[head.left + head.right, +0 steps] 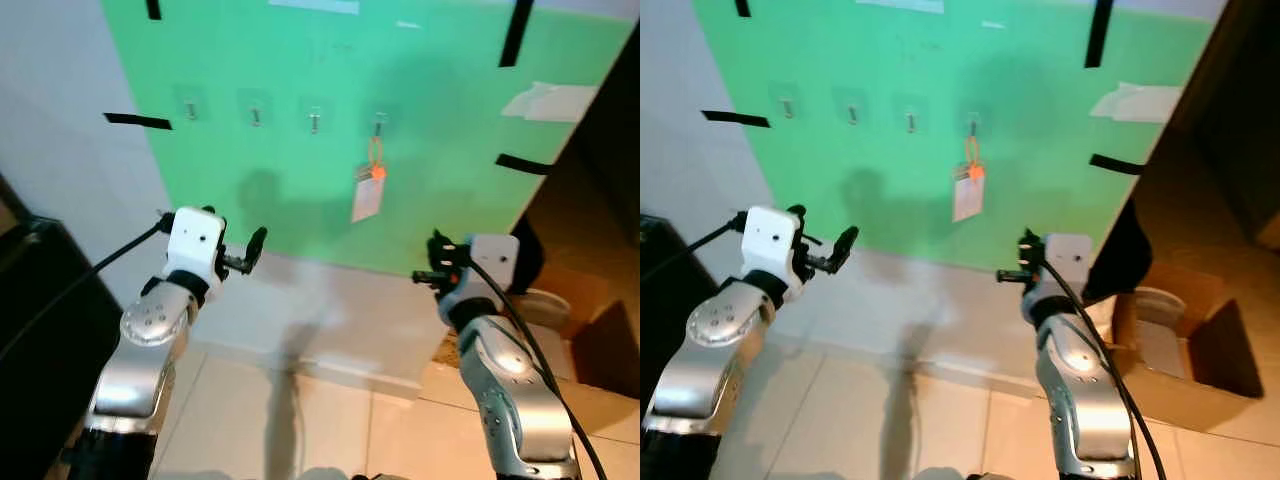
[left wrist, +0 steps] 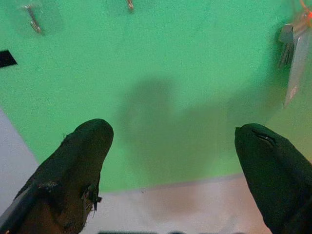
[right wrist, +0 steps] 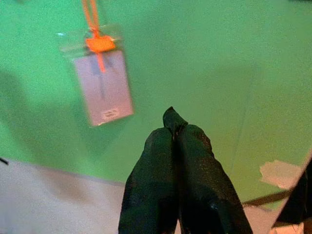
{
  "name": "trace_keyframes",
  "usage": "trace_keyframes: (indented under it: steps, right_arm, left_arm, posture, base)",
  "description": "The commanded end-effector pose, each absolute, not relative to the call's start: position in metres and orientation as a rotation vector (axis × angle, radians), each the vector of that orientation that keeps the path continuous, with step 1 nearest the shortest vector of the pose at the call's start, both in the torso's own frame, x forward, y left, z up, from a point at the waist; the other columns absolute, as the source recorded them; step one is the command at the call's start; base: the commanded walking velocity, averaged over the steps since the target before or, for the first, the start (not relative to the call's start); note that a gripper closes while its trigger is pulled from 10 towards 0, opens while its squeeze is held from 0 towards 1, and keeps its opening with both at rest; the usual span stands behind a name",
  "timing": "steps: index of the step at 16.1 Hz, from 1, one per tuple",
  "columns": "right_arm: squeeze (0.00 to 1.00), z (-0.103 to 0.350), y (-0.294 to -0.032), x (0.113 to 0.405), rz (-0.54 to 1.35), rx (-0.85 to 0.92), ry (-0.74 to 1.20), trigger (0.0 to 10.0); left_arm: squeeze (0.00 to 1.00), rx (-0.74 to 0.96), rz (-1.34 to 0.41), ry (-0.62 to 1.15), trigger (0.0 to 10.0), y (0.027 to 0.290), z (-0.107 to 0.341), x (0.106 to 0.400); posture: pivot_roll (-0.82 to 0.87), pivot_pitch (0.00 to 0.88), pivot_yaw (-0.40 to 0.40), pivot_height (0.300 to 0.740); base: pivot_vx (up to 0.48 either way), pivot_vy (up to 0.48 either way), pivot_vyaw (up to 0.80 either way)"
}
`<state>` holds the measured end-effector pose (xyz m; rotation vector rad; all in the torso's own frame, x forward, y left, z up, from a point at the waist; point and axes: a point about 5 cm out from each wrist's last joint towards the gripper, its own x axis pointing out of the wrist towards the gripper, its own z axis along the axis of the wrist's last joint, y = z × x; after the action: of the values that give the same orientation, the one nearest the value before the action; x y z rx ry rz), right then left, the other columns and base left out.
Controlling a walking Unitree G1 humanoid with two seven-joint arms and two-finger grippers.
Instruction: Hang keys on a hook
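Green wall panel [image 1: 440, 180] with black tape strips [image 1: 136, 121], orange-looped pale key tag [image 1: 368, 193], black-fingered silver arms [image 1: 150, 345]

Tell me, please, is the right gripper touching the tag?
Apart. In the right wrist view, the shut right gripper sits below the hanging tag, with green board showing between them.

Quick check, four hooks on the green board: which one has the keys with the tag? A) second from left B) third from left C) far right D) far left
C: the keys hang by an orange loop from the rightmost hook; the other three hooks are bare.
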<state>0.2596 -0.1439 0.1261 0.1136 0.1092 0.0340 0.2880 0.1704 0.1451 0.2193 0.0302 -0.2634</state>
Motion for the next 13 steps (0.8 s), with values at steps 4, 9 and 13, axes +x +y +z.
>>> trace_keyframes:
  steps: [4, 9, 13]
  right_arm:
    - [0.00, 0.1240, -0.1447, 0.2579, -0.013, 0.137, 0.103, 10.0]
    - [0.00, 0.1226, -0.1422, 0.2575, -0.019, 0.132, 0.105, 10.0]
    - [0.00, 0.1274, -0.1449, 0.2644, 0.006, 0.091, 0.099, 10.0]
  left_arm:
    - [0.00, 0.225, -0.292, 0.028, 10.0, 0.1706, 0.1497, 0.2940]
    - [0.00, 0.224, -0.306, 0.038, 10.0, 0.1700, 0.1487, 0.2956]
    - [0.00, 0.212, -0.286, 0.033, 10.0, 0.1630, 0.1482, 0.2993]
  posture:
    - [0.00, 0.000, 0.054, 0.740]
    - [0.00, 0.000, 0.062, 0.740]
    - [-0.02, 0.000, 0.032, 0.740]
  base:
    - [0.000, 0.294, 0.00]
    - [0.000, 0.269, 0.00]
    - [0.000, 0.067, 0.00]
